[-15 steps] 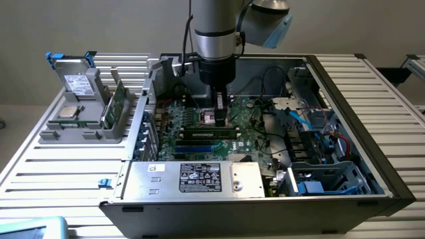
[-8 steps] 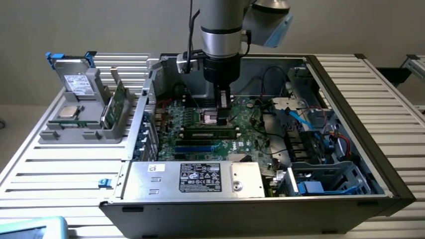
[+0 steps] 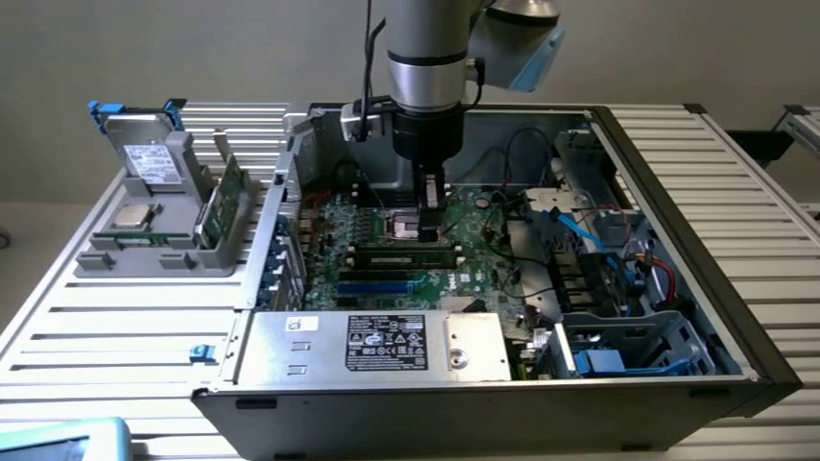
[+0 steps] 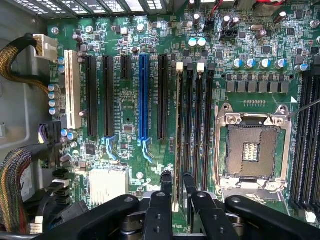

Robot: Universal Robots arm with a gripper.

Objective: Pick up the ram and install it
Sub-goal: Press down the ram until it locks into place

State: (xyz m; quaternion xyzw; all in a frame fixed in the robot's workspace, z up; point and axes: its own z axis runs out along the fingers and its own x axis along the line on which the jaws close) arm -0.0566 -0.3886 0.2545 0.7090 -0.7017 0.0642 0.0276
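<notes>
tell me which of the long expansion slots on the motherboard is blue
The blue plastic expansion slot is the fourth long slot counting from the white slot, with black slots on either side of it.

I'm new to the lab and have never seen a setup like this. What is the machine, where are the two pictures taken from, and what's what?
The machine is a robot arm with a gripper at its end, reaching down into an open computer case on a slatted table. The exterior view comes from a camera off the arm. The wrist view comes from a camera on the arm, looking straight down at the motherboard.

The gripper sits right over the ram, a slim green stick standing in a slot beside the empty processor socket.

On the exterior view's left, a grey holder carries a drive box, a processor chip and a second green stick.
</notes>
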